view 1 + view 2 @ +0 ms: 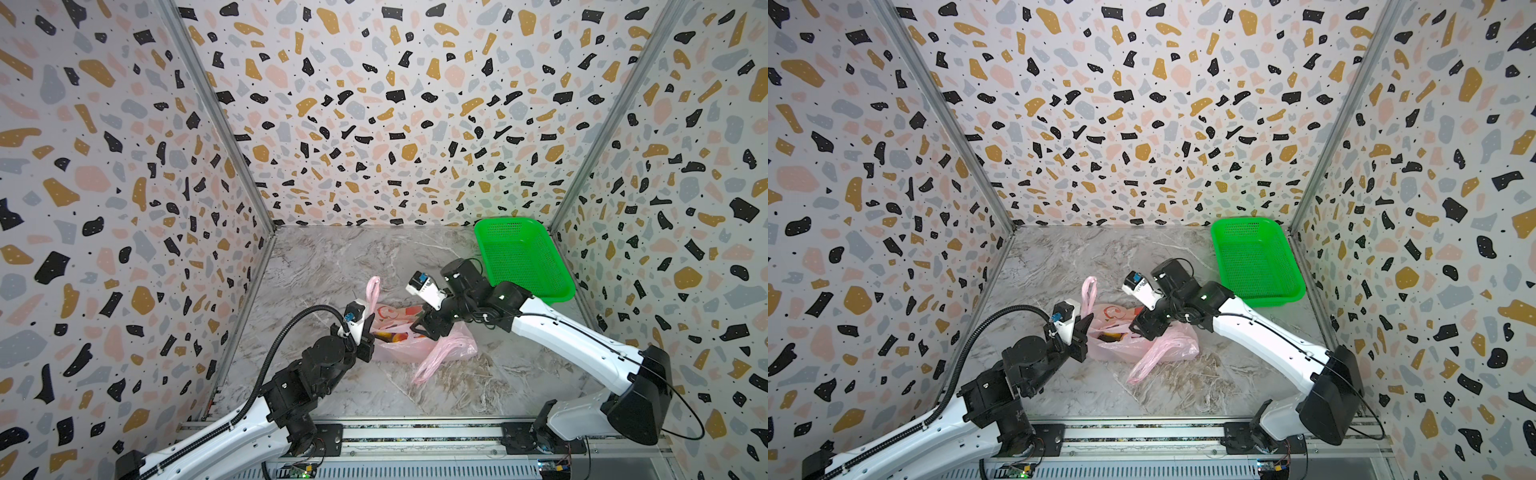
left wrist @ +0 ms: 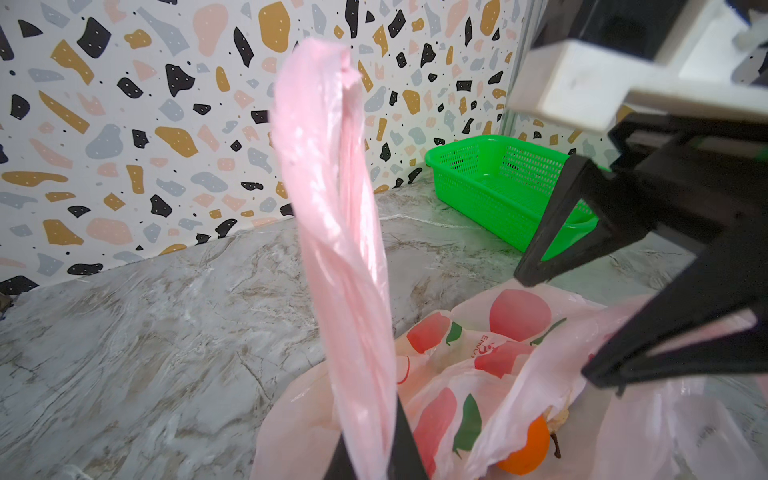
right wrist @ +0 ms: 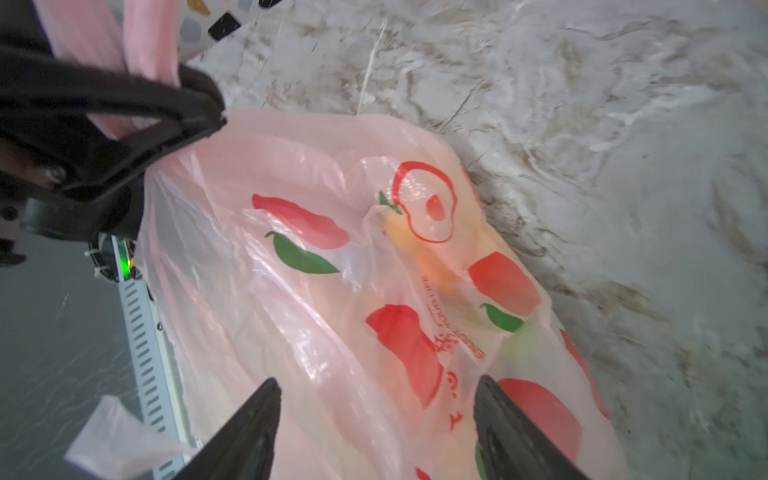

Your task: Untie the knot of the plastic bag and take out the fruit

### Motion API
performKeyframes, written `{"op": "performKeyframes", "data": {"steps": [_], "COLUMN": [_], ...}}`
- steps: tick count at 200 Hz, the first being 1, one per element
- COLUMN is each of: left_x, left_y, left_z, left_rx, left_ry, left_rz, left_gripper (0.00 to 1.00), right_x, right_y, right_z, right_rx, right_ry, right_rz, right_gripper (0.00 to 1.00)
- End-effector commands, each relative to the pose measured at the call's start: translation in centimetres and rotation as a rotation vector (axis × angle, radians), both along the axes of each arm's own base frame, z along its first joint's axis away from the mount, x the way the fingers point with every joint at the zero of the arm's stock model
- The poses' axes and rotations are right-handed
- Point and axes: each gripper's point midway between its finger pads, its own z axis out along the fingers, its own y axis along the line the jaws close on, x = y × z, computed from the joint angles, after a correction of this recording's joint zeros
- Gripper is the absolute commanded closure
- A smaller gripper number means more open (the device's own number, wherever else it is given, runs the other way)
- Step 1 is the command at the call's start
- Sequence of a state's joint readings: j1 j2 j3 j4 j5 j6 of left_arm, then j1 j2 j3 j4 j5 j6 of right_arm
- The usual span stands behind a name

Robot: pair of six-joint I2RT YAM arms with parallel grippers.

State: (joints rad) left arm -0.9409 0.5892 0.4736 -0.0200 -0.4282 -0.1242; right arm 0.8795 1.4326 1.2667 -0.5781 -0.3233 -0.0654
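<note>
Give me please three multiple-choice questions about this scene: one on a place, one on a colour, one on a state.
1. Where does the green basket stand on the table?
A. far right corner
B. near left corner
C. centre

2. Which colour has the fruit showing at the mouth of the plastic bag?
A. blue
B. orange
C. purple

3. How is the right end effector?
A. shut on the basket rim
B. shut on a banana
C. open above the bag

Answers:
1 A: in both top views it sits by the corner of the back and right walls.
2 B: the left wrist view shows a round orange fruit.
3 C: the right wrist view shows its jaws wide apart over the bag.
</note>
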Motion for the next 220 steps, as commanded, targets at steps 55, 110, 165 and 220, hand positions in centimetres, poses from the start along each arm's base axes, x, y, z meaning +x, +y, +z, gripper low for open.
{"op": "performKeyframes", "data": {"steps": [55, 110, 165, 220], "left_x": [-0.3, -0.5, -0.6, -0.7], "left_y": [-0.5, -0.4, 0.1, 0.2], "left_z": [1.1, 1.2, 1.5, 1.6], "left_rx": [-0.054, -0.068, -0.070, -0.068], "left_ry": [-0.040, -0.043, -0.052, -0.042], "left_rz": [-0.015, -0.013, 0.002, -0.003], "left_gripper": [0.92, 0.92, 0.89, 0.61], "right_x": [-0.6, 0.1, -0.1, 3.4], "right_y": [2.3, 3.7, 4.0, 2.6], "right_z": [0.3, -1.4, -3.8, -1.8], "right_rx": [0.011, 0.046, 0.022, 0.058], "right_ry": [-0.147, -0.156, -0.113, -0.209], "right_rz": [0.115, 0.116, 0.128, -0.090], "right_gripper": [0.24, 0.38, 0.71, 1.00]}}
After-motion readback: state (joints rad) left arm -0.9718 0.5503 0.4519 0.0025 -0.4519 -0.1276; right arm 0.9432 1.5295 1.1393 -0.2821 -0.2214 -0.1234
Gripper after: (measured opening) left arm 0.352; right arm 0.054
